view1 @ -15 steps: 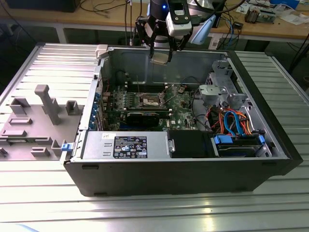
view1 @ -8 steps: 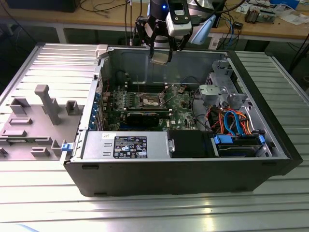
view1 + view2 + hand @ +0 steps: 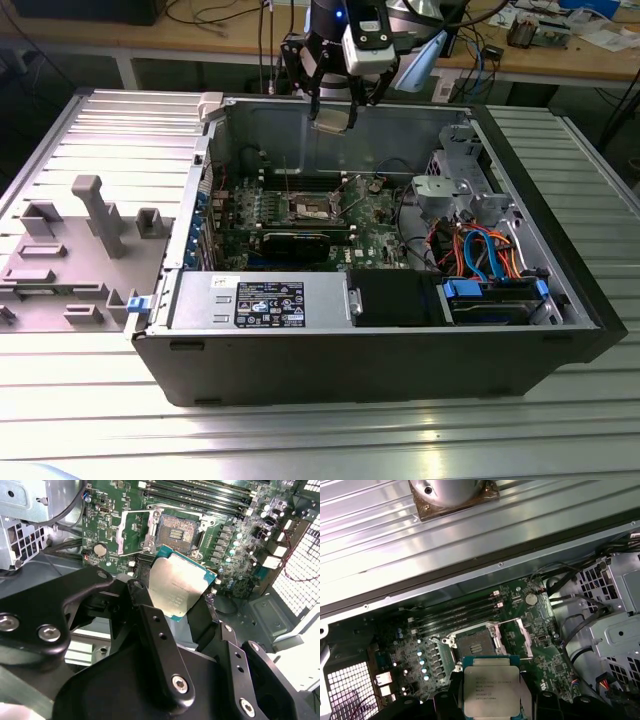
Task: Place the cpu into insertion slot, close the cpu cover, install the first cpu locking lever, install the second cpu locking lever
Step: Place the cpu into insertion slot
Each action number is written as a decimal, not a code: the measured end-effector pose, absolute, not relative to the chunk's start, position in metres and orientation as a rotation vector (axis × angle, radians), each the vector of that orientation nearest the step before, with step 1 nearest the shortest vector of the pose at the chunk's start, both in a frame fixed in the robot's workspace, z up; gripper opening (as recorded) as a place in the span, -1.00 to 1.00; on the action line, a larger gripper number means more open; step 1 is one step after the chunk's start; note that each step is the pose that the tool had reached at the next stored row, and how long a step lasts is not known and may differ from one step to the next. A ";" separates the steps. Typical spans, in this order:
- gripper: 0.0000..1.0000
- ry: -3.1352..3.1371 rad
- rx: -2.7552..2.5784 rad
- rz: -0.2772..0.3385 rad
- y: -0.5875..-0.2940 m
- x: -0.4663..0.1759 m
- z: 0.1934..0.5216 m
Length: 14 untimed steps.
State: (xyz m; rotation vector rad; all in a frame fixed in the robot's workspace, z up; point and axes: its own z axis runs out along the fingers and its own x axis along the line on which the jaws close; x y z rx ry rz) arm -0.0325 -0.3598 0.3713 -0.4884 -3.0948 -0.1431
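**Desk:** What is in shot?

**Photographer:** A robot arm's gripper [image 3: 172,597] poised over an open computer case [image 3: 400,350], its fingers [image 3: 150,617] pinching the cpu [image 3: 182,580] by two opposite edges. The chip hangs in the air above the board [image 3: 107,527], metal face up in both wrist views and a little tilted in the second wrist view.

**Desk:** And the slot?

**Photographer:** The slot [image 3: 479,642] lies bare below and just beyond the chip, with nothing seated in it. The cover [image 3: 121,535] is swung up beside it, so the way in looks open. The chip touches neither one.

**Desk:** How would you say it handles?

**Photographer:** Light, thin and stiff, by the look of it. It won't bend, but its smooth metal face gives little purchase. The rim seems the right place to hold it, which leaves the underside untouched. I would call the underside and the slot's contact field the fragile parts, as a skewed landing could damage them.

**Desk:** Progress?

**Photographer:** Early, in my judgement: chip not yet placed, cover not closed.
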 end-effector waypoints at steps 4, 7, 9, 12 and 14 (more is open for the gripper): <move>0.08 -3.093 -0.501 -0.143 -0.360 -0.033 0.371; 0.08 -3.092 -0.507 -0.143 -0.360 -0.033 0.371; 0.08 -3.092 -0.511 -0.143 -0.360 -0.033 0.371; 0.08 -3.091 -0.516 -0.143 -0.360 -0.033 0.371; 0.08 -3.091 -0.519 -0.143 -0.360 -0.033 0.371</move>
